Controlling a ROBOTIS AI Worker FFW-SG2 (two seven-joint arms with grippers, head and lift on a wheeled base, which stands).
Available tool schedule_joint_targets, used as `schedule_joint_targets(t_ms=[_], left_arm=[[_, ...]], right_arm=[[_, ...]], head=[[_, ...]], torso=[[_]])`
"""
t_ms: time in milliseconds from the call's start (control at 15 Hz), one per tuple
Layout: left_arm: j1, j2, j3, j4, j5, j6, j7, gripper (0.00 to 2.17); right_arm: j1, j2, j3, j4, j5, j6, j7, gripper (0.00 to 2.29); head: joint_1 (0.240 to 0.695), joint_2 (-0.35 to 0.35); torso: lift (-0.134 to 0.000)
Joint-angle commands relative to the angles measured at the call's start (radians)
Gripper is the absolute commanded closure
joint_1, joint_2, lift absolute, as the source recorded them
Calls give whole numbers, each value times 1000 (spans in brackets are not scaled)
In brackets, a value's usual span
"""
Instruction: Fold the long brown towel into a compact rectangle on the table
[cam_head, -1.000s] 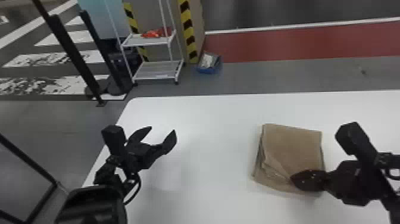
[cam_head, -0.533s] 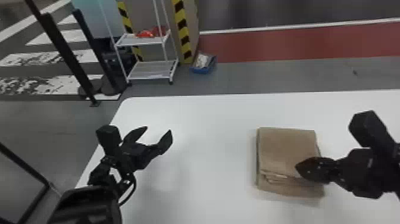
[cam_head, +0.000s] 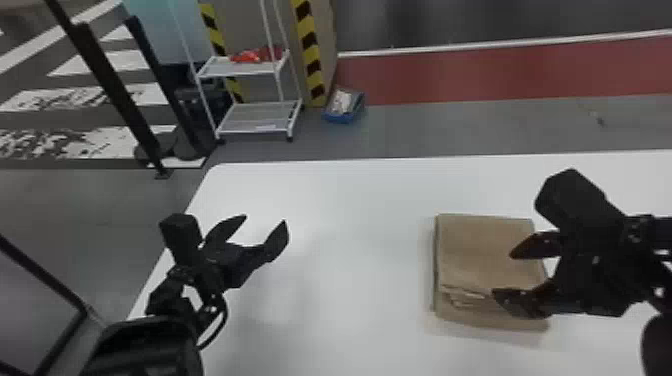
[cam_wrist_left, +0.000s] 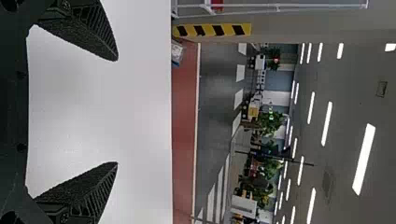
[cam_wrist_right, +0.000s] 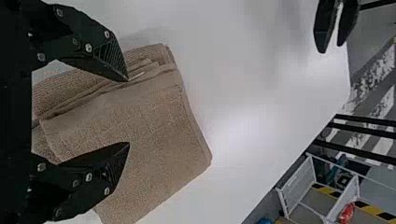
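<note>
In the head view, the right tool (cam_head: 503, 274) hid part of the towel's (cam_head: 480, 250) right side, and the edges cut off the table (cam_head: 350, 225), left arm (cam_head: 145, 350) and right arm (cam_head: 661, 234). The rack's (cam_head: 257, 131) red thing (cam_head: 250, 56) seemed too blurred to name, the blue box's (cam_head: 341, 119) contents too small.

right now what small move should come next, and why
Probably move the right gripper to the towel's near right edge to grip it again: the towel lies folded into a compact rectangle but with uneven layers, and the fingers are open over it, not gripping.
</note>
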Motion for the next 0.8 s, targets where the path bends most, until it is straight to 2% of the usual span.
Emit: schedule_joint_targets(t_ms=[0,67,333,533,733], left_arm=[[1,1,8,0,1,-1,0,83],[1,1,10,0,2,-1,0,83],[4,1,13,0,8,-4,-5,83],[12,3,16,0,13,-10,-5,83],[23,3,22,0,24,-19,-13,83]], right_arm=[[5,-26,63,-2,74,6,8,329],[5,-47,92,-2,101,6,8,329],[2,-54,146,20,174,0,8,336],[-14,-43,189,53,210,0,8,340],[-37,-18,218,110,250,0,8,414]], head=[[695,229],[695,233],[695,239],[695,244],[695,257]], torso=[[-124],[-124],[-124],[-124],[-124]])
